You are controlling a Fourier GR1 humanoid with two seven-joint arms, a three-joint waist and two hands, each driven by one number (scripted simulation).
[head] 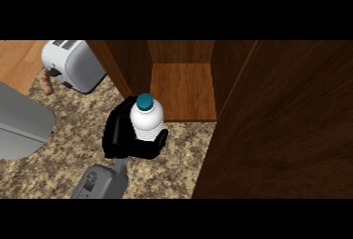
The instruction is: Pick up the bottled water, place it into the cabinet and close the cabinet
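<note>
One hand in view: a black hand [127, 135] on a grey forearm coming up from the lower edge at the view's left of centre; by its place I take it for the left, though the view alone does not settle that.
Fingers: curled round the bottle [146, 122], so the hand is gripping it about its lower body.
Other hand: not seen anywhere.
Bottle: upright, white with a teal cap [144, 102], over the speckled counter [62, 172], just in front of the cabinet's [289, 140] opening and near its left wall.
Lifted or standing: cannot tell from this steep angle.
Cabinet: open, its wooden shelf [183, 91] bare where it shows; the dark door [276, 154] stands swung out at the right.
Step in hand: the pick looks done, and the carry toward the shelf is under way, I judge.
Next move: bring the bottle forward and a little right, past the left wall, and keep it upright until its base is over the shelf.
After that: open the fingers, draw the hand back, then swing the door shut.
Nearby: a toaster [72, 65] stands at the upper left, well apart from the path.
</note>
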